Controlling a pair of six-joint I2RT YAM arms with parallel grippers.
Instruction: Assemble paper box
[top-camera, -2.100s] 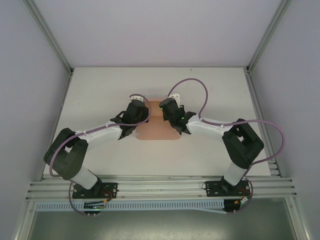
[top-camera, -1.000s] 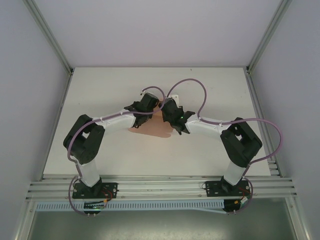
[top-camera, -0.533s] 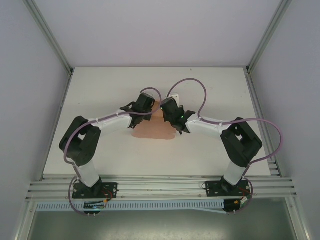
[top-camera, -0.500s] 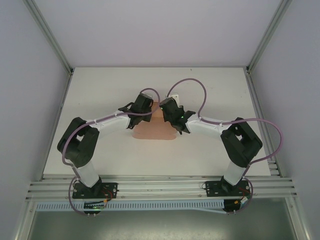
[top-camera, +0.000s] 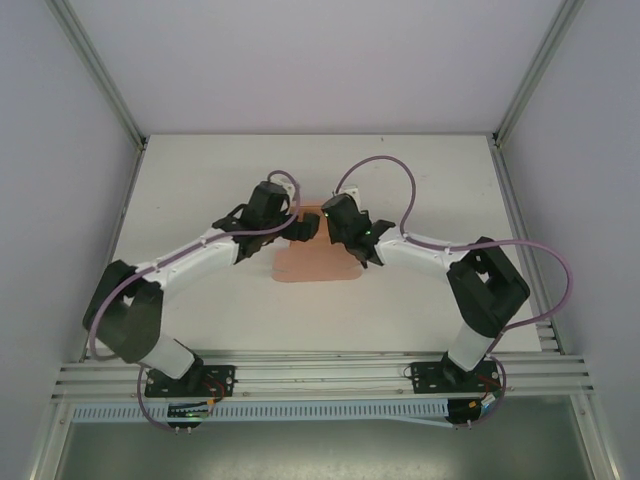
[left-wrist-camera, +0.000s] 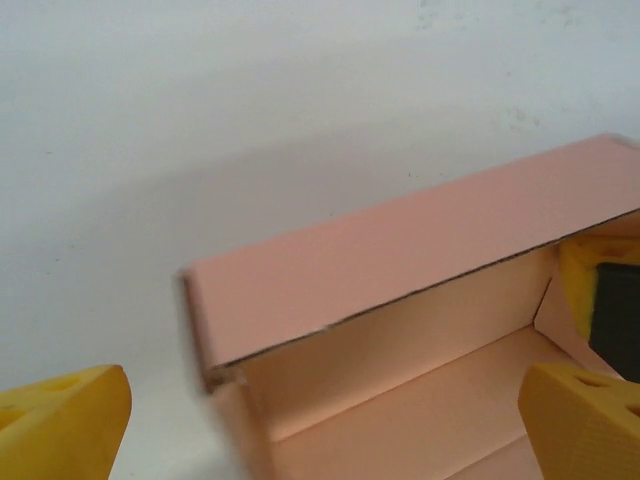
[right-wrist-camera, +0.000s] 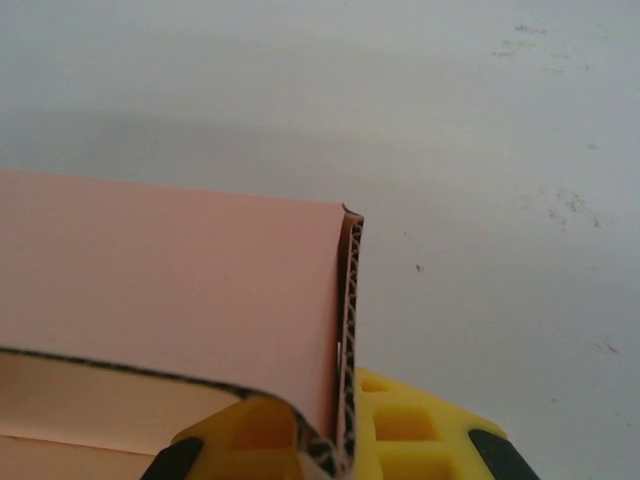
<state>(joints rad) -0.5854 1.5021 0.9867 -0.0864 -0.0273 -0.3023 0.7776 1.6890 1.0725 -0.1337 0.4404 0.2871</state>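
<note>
The salmon-pink paper box (top-camera: 312, 262) lies mid-table, part folded, with its far wall raised. In the left wrist view this box (left-wrist-camera: 420, 240) shows an upright back panel over an open tray. My left gripper (top-camera: 304, 230) is open, and its yellow fingertips (left-wrist-camera: 60, 420) stand wide apart on either side of the tray. My right gripper (top-camera: 328, 217) is shut on the box's right far corner. In the right wrist view its yellow pads (right-wrist-camera: 400, 430) pinch the corrugated edge of the card wall (right-wrist-camera: 170, 270). One right finger (left-wrist-camera: 585, 275) appears at the box's right end.
The white table (top-camera: 200, 180) is walled by grey panels on three sides, with aluminium rails (top-camera: 320, 375) along the near edge. A small white mount (top-camera: 349, 191) sits on my right wrist by the arm's purple cable.
My left arm has swung outward to the left and its gripper has opened by the box's far edge. The box, skewed a second ago, now lies square. The right gripper has held its grip.
</note>
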